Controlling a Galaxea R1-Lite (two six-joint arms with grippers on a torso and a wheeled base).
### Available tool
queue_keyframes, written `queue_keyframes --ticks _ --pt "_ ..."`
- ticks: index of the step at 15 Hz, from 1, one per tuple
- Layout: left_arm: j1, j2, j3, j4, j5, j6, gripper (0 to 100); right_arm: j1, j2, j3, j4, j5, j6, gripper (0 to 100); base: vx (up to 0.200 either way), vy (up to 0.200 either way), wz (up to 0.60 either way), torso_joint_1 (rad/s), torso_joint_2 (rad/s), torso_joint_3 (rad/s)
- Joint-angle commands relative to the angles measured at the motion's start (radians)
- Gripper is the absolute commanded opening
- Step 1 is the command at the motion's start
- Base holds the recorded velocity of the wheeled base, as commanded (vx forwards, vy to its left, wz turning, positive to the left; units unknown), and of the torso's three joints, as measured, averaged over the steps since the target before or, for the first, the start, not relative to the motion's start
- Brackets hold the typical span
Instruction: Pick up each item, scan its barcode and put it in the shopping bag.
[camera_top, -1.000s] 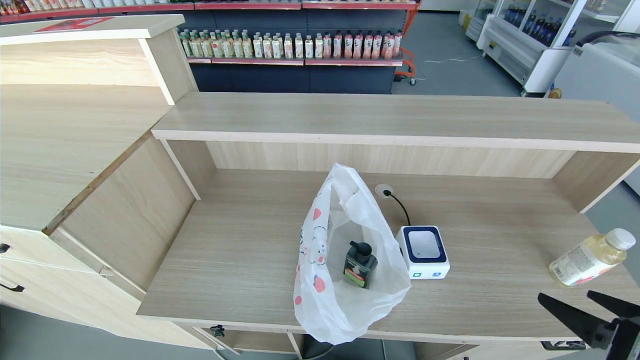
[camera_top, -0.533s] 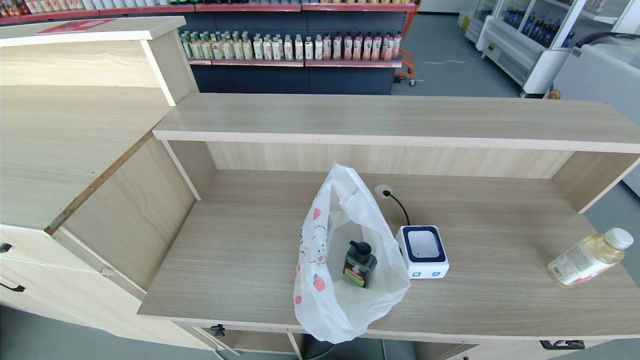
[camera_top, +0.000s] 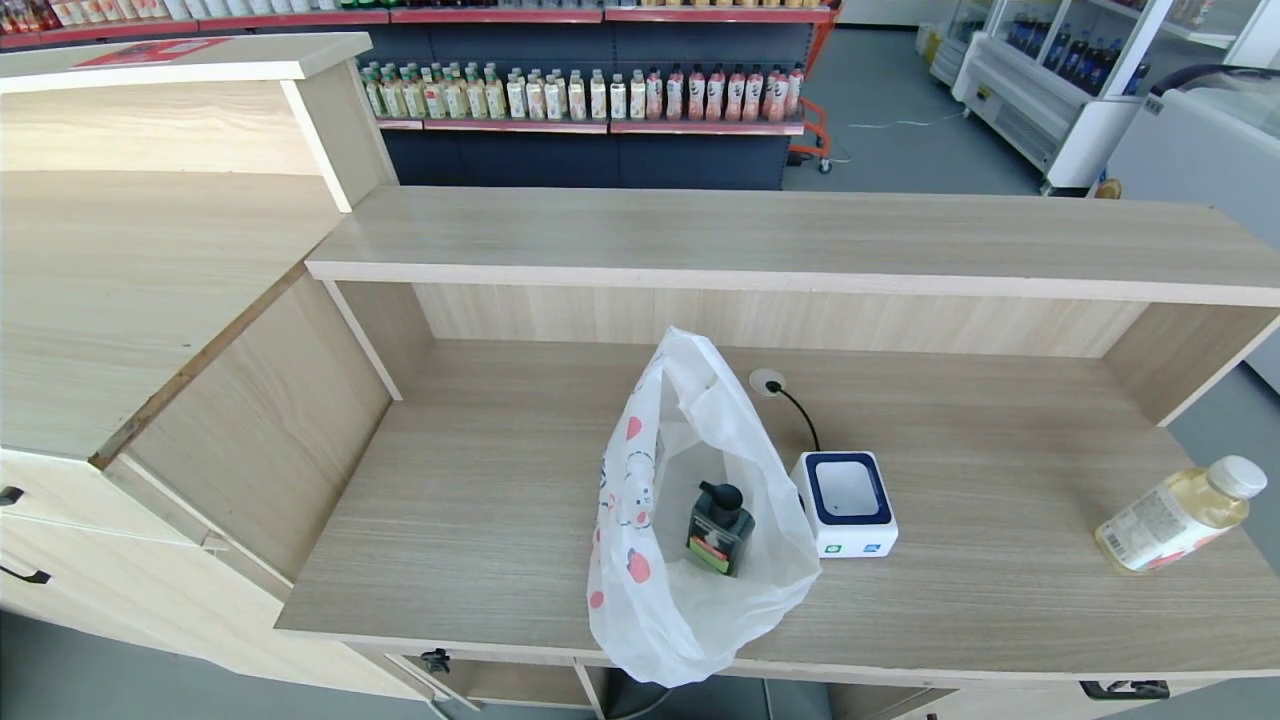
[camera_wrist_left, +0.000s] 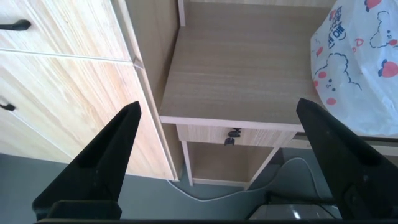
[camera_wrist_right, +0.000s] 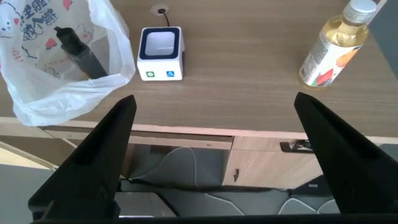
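Note:
A white shopping bag (camera_top: 690, 520) with red prints stands open near the counter's front edge, and a dark pump bottle (camera_top: 719, 528) stands inside it. Right of the bag sits a white barcode scanner (camera_top: 846, 503) with a blue-framed window. A pale yellow drink bottle (camera_top: 1180, 515) with a white cap stands at the counter's right end. My left gripper (camera_wrist_left: 217, 155) hangs open above and in front of the counter, left of the bag (camera_wrist_left: 357, 68). My right gripper (camera_wrist_right: 214, 149) is open, held in front of the counter edge, short of the scanner (camera_wrist_right: 160, 53) and the bottle (camera_wrist_right: 333, 46).
A black cable (camera_top: 798, 410) runs from the scanner to a hole in the counter (camera_top: 480, 500). A raised ledge (camera_top: 800, 240) backs the counter, with side walls at both ends. Drawers (camera_wrist_left: 56, 62) stand to the left. Store shelves with several bottles (camera_top: 590, 90) lie behind.
My right gripper, seen at the head view's bottom right corner one second ago, has dropped out of that view. The bag, scanner and bottles have not moved.

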Motion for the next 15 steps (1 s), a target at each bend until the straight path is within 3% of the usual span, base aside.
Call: queue_keyframes --ticks 1,15 --pt "0.0 0.0 0.0 0.0 0.001 0.001 100 0.0 0.002 0.0 0.002 0.001 0.002 100 0.0 0.0 0.0 0.0 0.0 0.0" --pt "0.0 0.0 0.0 0.0 -0.001 0.001 100 0.0 0.002 0.0 0.002 0.001 0.002 100 0.0 -0.2 0.0 0.003 0.0 0.002"
